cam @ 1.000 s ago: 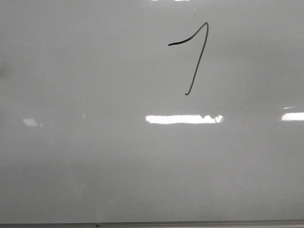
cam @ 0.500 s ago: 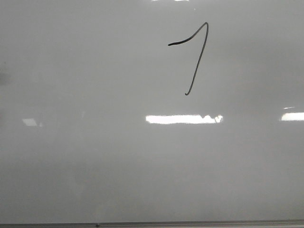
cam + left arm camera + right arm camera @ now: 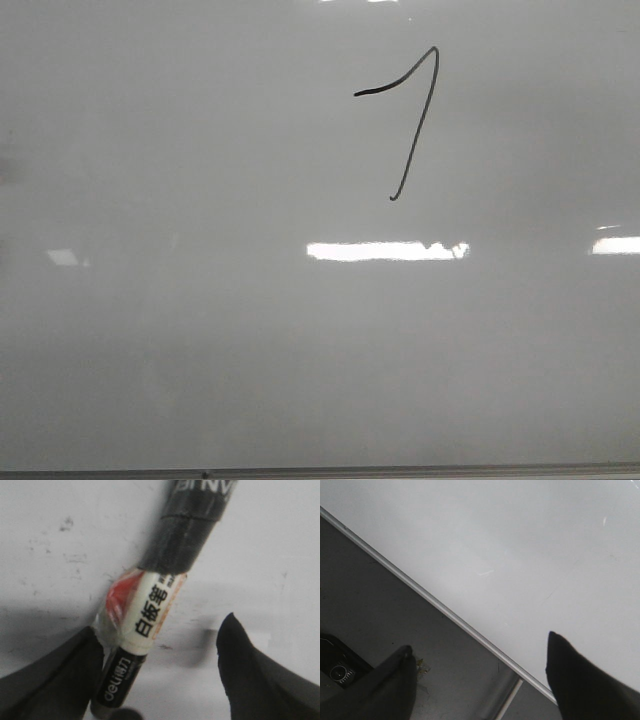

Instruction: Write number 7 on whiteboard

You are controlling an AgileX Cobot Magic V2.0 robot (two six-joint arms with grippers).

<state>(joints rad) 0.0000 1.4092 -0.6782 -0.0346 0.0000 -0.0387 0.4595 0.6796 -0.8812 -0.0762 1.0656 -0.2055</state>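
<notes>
- Front view: a thin dark hand-drawn number 7 [image 3: 412, 120] sat high and a bit right on the big shiny grey-white whiteboard [image 3: 200, 350]. No arm showed. The writing looked done
- Left wrist view: the left gripper [image 3: 160, 650] was spread wide. A black marker with a white label [image 3: 150, 610] leaned on one finger [image 3: 55, 675], not squeezed
- Right wrist view: the right gripper [image 3: 480, 670] hung open and empty over the board's grey edge. Next, I think, the marker needs putting away
</notes>
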